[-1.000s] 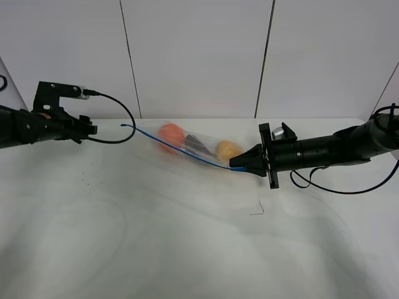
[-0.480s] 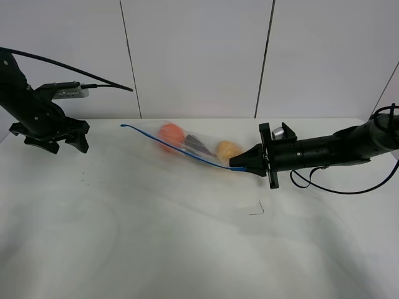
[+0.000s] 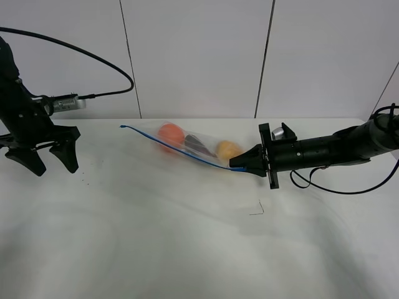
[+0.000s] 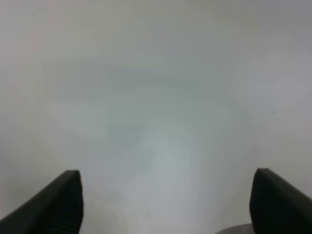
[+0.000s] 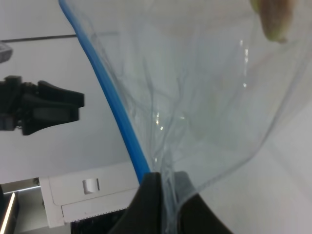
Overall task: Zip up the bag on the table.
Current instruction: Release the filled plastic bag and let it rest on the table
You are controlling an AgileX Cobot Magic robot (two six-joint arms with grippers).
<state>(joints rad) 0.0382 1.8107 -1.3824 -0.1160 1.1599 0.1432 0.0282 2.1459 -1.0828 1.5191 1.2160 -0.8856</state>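
The clear bag [image 3: 194, 147] lies at the back middle of the white table [image 3: 187, 243], with orange, dark and yellow produce showing through it. Its blue zipper strip [image 3: 168, 145] runs along the front edge, and the strip's left end lifts off the table. My right gripper [image 3: 240, 165] is shut on the bag's right corner at the zipper's end. The right wrist view shows its fingertips [image 5: 150, 197] pinching the bag [image 5: 204, 97] beside the blue strip [image 5: 113, 109]. My left gripper [image 3: 56, 167] hangs open at the far left, pointing down, well clear of the bag. Between its fingers [image 4: 61, 204] only bare table [image 4: 156, 97] shows.
A white panelled wall [image 3: 199, 56] stands right behind the table's back edge. The left arm's black cable [image 3: 93, 59] loops above the table's back left. A small dark mark [image 3: 257, 210] lies on the tabletop in front of the right gripper.
The left arm has swung from lying sideways at the back left to pointing down over the table's left edge, gripper still open. The right gripper and the bag have not moved.
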